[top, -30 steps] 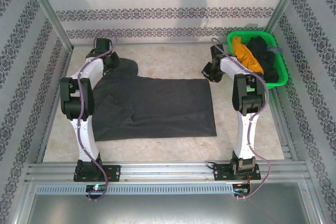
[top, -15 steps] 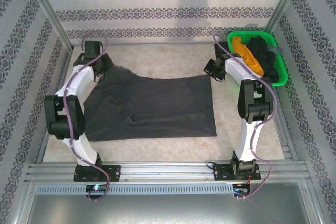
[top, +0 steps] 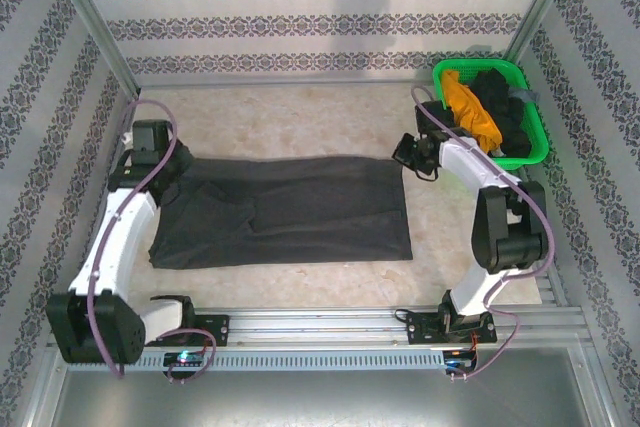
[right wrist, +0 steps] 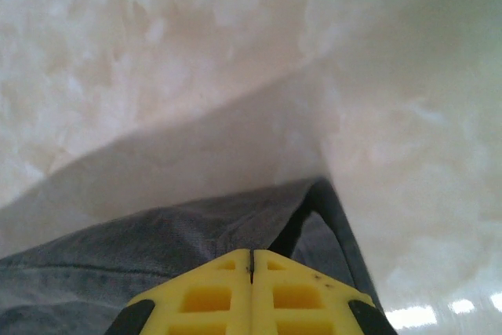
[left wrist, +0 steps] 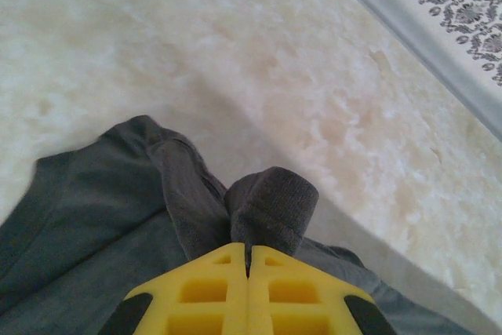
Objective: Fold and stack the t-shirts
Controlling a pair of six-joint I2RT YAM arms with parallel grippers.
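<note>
1. White wallpapered walls with grey floral bands close in the back, left and right sides.
2. A cream, marble-patterned tabletop lies between them.
3. Silver aluminium rails cross the near edge.
4. Soft, even light falls overall.

Overhead overview, wrist close-ups of shirt

Plain charcoal-grey t-shirt on beige marbled worktop. Bright green basket at far right corner, mustard-yellow t-shirt and black t-shirt inside. Left claw and right claw yellow. Arms white with black joints. Walls white, grey floral bands.
</note>
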